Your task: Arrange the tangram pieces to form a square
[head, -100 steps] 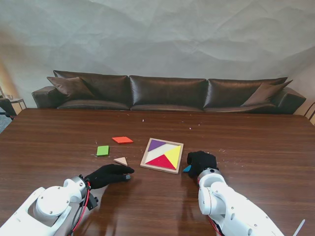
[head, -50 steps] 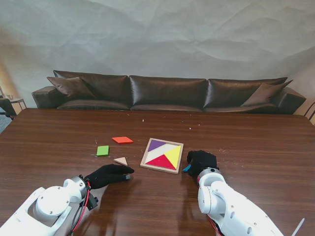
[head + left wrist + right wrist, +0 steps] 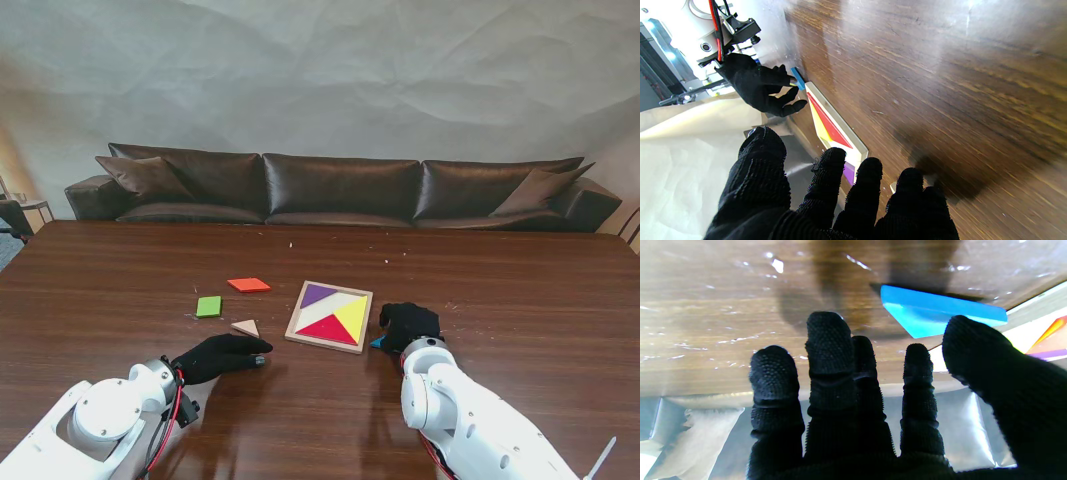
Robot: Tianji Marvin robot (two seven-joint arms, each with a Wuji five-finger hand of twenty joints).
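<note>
My right robot hand [image 3: 408, 326] hovers open over the blue piece [image 3: 940, 311] beside the tray [image 3: 329, 316] — set to slide it in. My left robot hand [image 3: 222, 355] hovers open above the table [image 3: 520, 290], clear of the tray.

Hidden, cropped and blurred from my station

From the stand I see only a sliver of the blue piece [image 3: 379, 343], the rest covered by the right hand [image 3: 408, 326]; I cannot tell whether its fingers touch that piece; in the left wrist view the left hand [image 3: 826, 200] covers the near corner of the tray [image 3: 858, 146] and most of the purple piece [image 3: 848, 173], and the far table [image 3: 973, 83] smears into blur; in the right wrist view the tray runs off the edge; the pale piece [image 3: 245, 327] is too small to judge its exact shape.
</note>
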